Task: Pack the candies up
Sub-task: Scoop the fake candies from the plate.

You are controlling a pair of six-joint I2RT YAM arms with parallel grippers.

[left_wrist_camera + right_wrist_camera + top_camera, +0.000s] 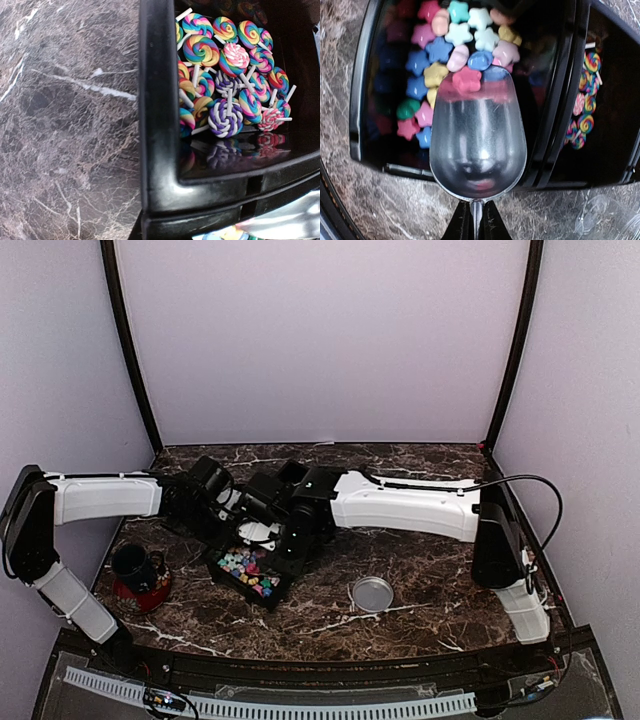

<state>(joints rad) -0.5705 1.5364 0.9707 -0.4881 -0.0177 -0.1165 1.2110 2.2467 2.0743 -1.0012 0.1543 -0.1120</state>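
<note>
My right tool (476, 222) pinches the handle of a metal scoop (477, 140). The scoop's bowl sits over the star-shaped candies (455, 55), which lie in one compartment of the black tray (357, 100) on the bench (430, 565). My left tool (238, 508) is closed on the tray's rim, near the lollipops (225, 65) in the neighbouring compartment.

Overhead view wide; both wrist views close, sharing tray (157, 150).

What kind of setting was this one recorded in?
Most likely a purpose-built robot test booth, not a shop or kitchen. Plain lilac walls close in a small marble table. A left arm and right arm are mounted at its near edge. The goods are bins of candies, a scoop, a mug and a round tin.
</note>
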